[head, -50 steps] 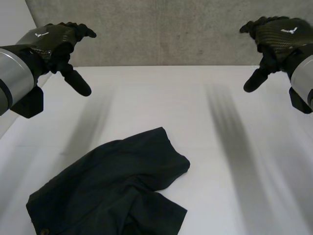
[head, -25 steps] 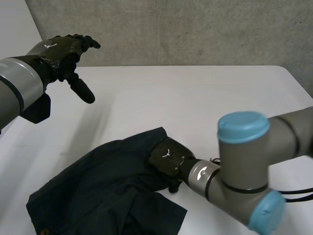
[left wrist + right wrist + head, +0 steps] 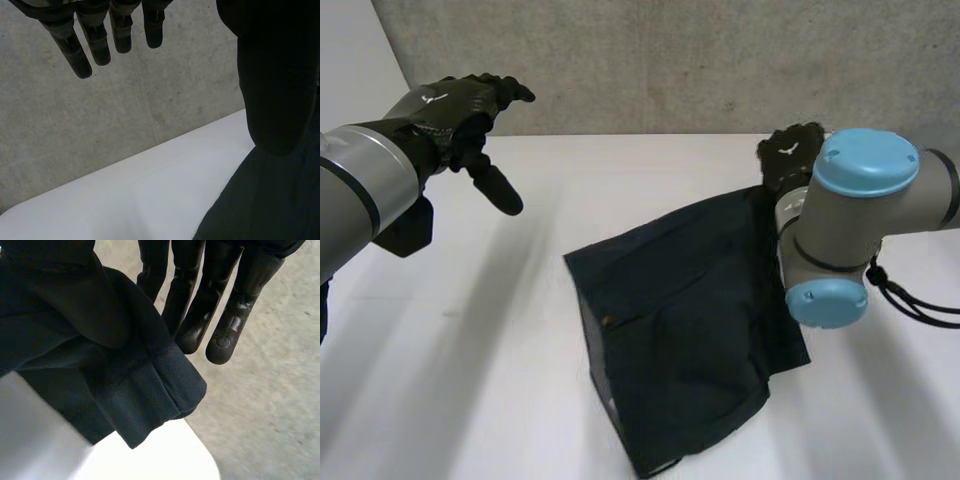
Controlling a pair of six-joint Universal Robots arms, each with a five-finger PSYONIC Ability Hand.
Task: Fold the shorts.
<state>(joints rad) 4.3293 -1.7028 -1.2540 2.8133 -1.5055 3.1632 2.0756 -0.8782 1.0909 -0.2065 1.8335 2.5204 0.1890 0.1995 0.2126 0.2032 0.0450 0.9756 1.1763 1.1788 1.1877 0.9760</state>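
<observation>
Right hand (image 3: 788,160) is holding the shorts (image 3: 690,320) by one corner, over the far right part of the table (image 3: 470,350). In the right wrist view a stitched hem (image 3: 150,390) is bunching up right beside the fingers (image 3: 227,315), which are running nearly straight behind the cloth. The thumb is sitting under the fabric, so I'm reading it as a pinch on that hem. From that corner the shorts are hanging and spreading toward the near middle of the table as one dark sheet with a few creases. A small stud (image 3: 608,320) is showing near the edge on the left-arm side. Can't tell how much of the low end is actually lying on the table. The right arm (image 3: 850,220) is crossing in front of the shorts' right side and hiding that edge. Left hand (image 3: 450,105) is hovering over the far left of the table, well apart from the shorts, holding nothing. It is spread wide: in its wrist view the fingers (image 3: 100,40) are pointing straight out toward the concrete wall (image 3: 670,60) and the thumb (image 3: 275,90) is sticking out apart from them.
</observation>
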